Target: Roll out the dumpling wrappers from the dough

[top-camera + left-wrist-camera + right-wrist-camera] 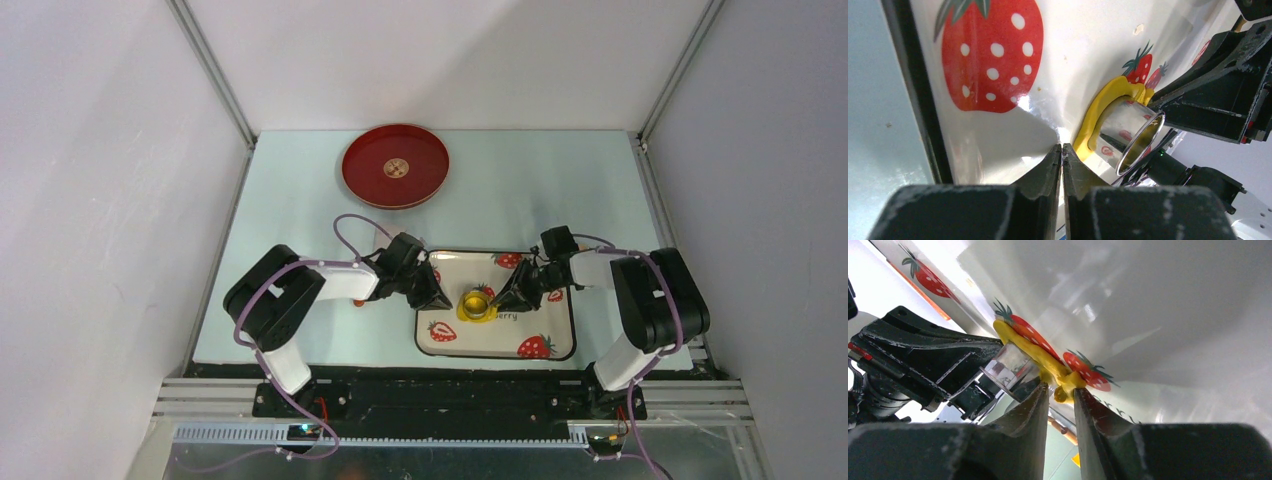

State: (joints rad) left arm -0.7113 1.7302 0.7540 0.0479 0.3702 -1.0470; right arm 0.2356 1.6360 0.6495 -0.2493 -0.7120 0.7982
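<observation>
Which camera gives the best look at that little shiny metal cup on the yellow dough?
The left wrist view: the cup is large and close, sitting on the dough. From the top it is only a tiny ring; the right wrist view shows it blurred and partly hidden.

Lab robot cell: white panel walls (100, 150), aluminium framing (214, 70).

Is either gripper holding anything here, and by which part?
The right gripper appears to pinch the dough by its edge, beside the metal ring. The left gripper is shut on nothing.
</observation>
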